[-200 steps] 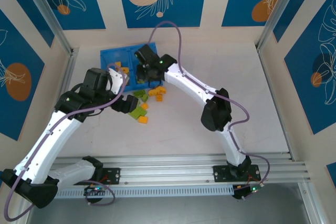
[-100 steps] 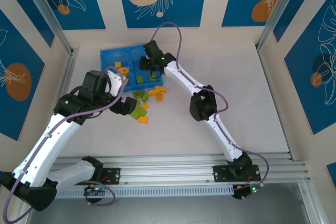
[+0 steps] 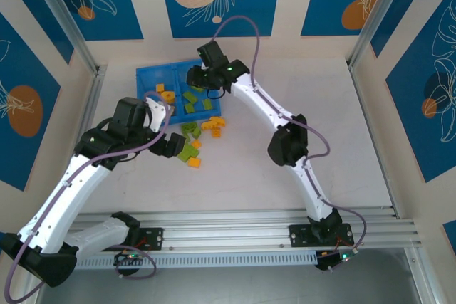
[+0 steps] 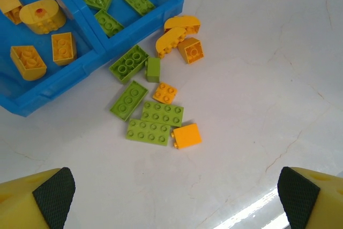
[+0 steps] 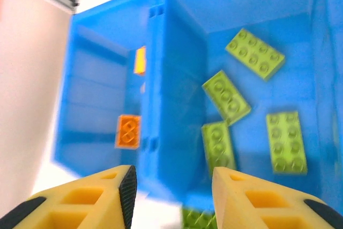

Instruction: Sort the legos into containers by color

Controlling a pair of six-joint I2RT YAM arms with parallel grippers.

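Note:
The blue tray (image 3: 146,76) lies at the back left of the table. Its left compartment (image 4: 32,30) holds several orange-yellow legos (image 4: 43,15). Its right compartment (image 5: 257,95) holds several lime green legos (image 5: 226,96). My right gripper (image 5: 172,189) (image 3: 201,82) hovers open over the tray near the central divider (image 5: 177,79), with nothing between its fingers. Loose green legos (image 4: 147,131) (image 3: 187,152) and orange legos (image 4: 187,135) (image 3: 212,124) lie on the table just in front of the tray. My left gripper (image 4: 174,197) (image 3: 174,145) hangs wide open and empty above that pile.
White table surface stretches to the right of the pile (image 3: 328,126). A metal rail (image 3: 235,222) runs along the near edge, and aluminium posts (image 3: 91,69) stand at the table's back corners.
My right gripper has moved away from the pile's edge and farther back over the tray. The left arm has hardly moved.

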